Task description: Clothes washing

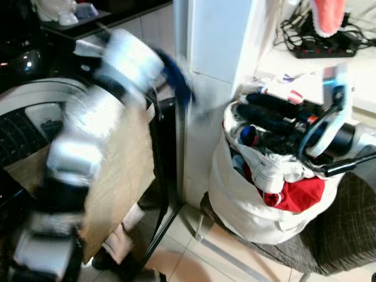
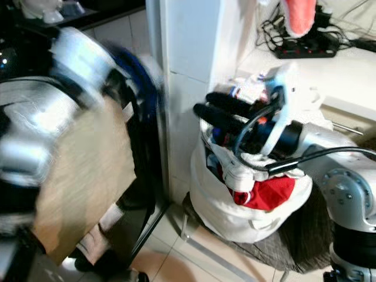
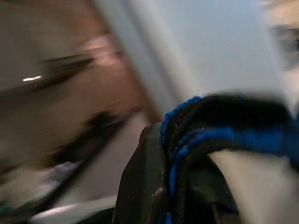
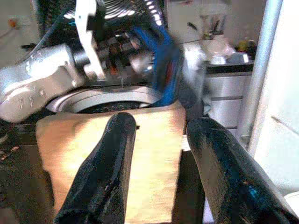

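Observation:
My left arm is motion-blurred in front of the washing machine point(image 1: 29, 100). Its gripper point(image 1: 174, 70) is shut on a blue and black garment point(image 1: 184, 89), which drapes over the black finger in the left wrist view as the garment point(image 3: 210, 135). The right wrist view looks across at this garment point(image 4: 164, 60), held above the round drum opening point(image 4: 107, 95). A white laundry bag point(image 1: 252, 217) on the right holds white, red and dark clothes point(image 1: 288, 191). My right gripper point(image 1: 264, 108) hovers just over the bag's mouth. Its fingers point(image 4: 117, 154) stand open with nothing between them.
A tan panel point(image 1: 120, 176) hangs over the washer's front. A white pillar point(image 1: 217, 35) stands between the washer and the bag. The bag rests on a grey-seated chair point(image 1: 346, 235). Behind it, a counter carries a black power strip point(image 1: 326, 50) and cables.

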